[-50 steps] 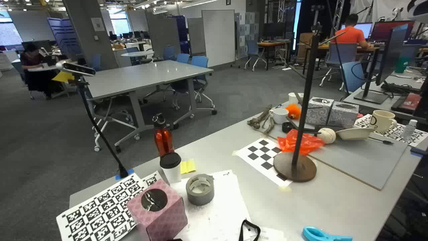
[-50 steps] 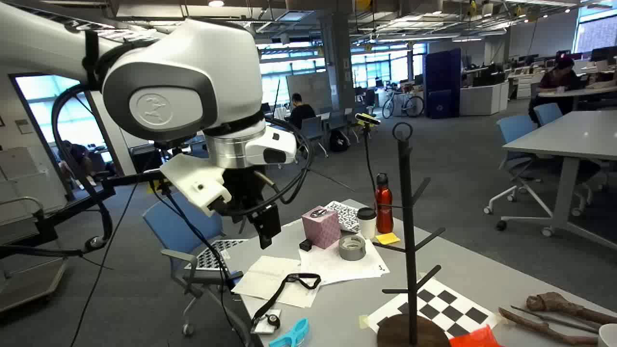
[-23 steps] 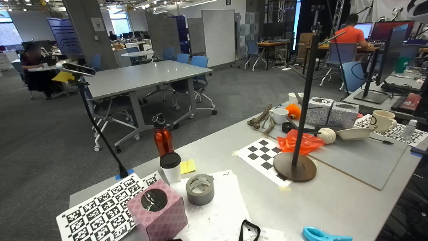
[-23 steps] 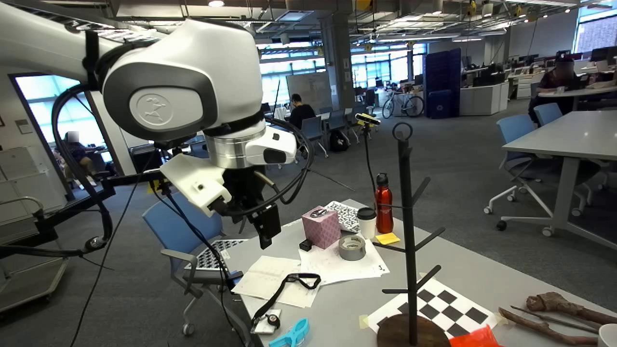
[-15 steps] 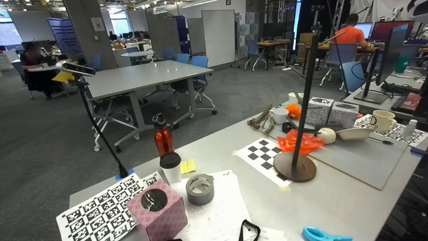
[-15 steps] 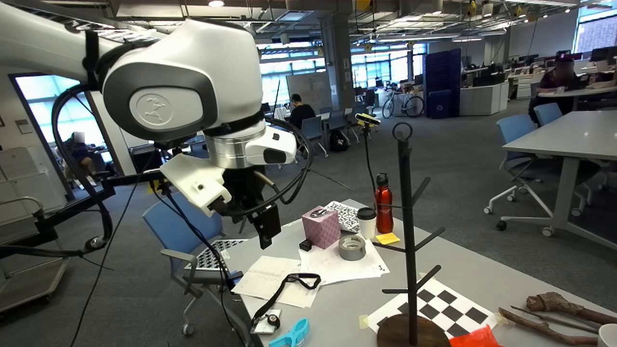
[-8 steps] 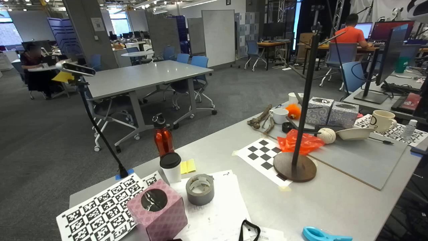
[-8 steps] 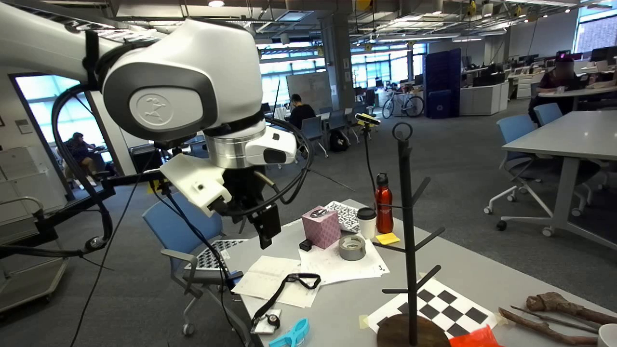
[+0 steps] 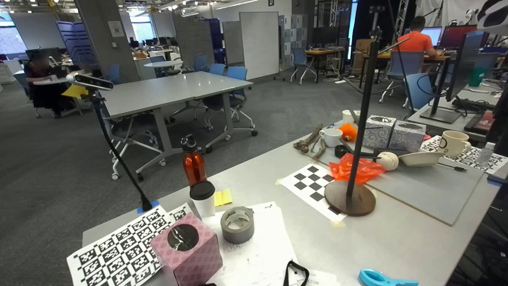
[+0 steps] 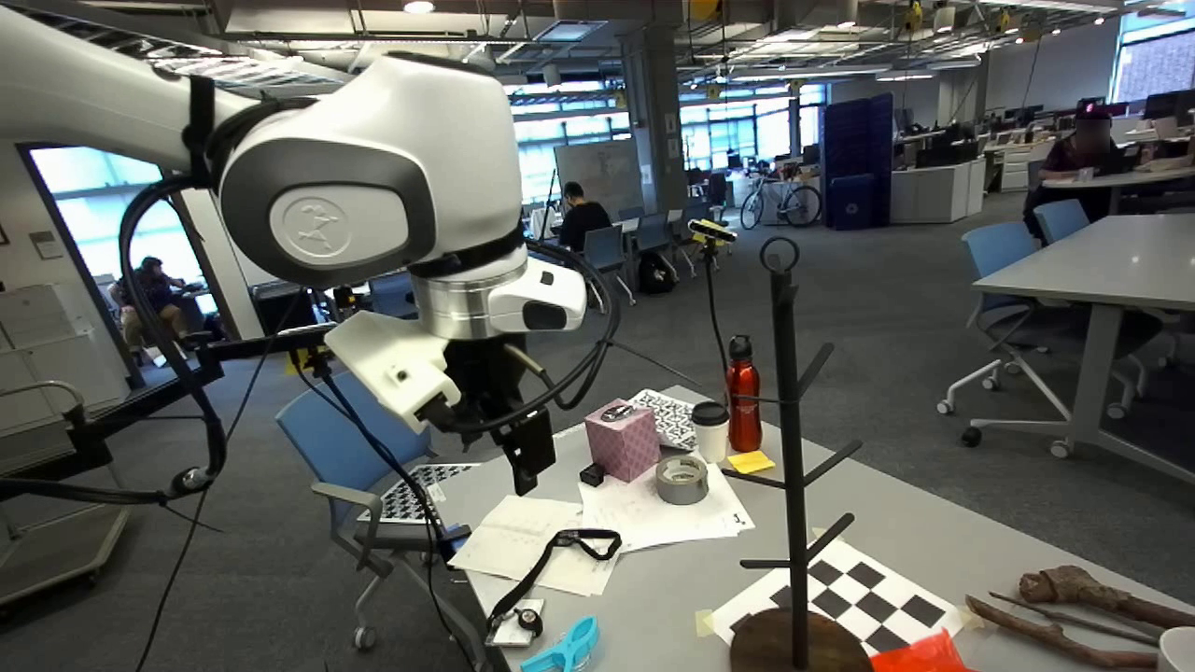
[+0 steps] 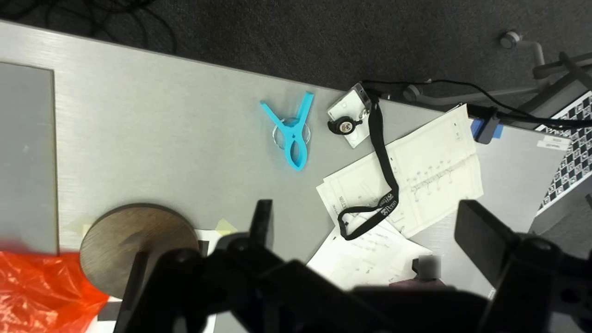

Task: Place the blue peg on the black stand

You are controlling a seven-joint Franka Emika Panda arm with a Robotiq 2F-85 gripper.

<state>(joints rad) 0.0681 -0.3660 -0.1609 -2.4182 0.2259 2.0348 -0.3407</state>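
The blue peg (image 11: 293,131), a light-blue spring clamp with two spread handles, lies on the table near its edge; both exterior views show part of it (image 9: 381,281), (image 10: 566,651). Tall and thin, the black stand (image 10: 790,439) has several short side branches and a round dark wooden base, and it is upright on the table. The base (image 11: 115,240) also shows low in the wrist view, partly behind the fingers. My gripper (image 11: 367,222) is open, its fingers wide apart with nothing between them. It hangs above the papers, higher than the peg and away from the stand.
A black lanyard (image 10: 541,569) with a badge and papers lies beside the peg. Behind are a tape roll (image 10: 681,481), a pink tissue box (image 10: 624,443), a lidded cup and a red bottle (image 10: 744,397). Red plastic (image 9: 353,169) and a checkerboard sheet adjoin the stand's base.
In the last half second my arm and gripper have shifted slightly right and down in an exterior view. The peg and the stand have not moved.
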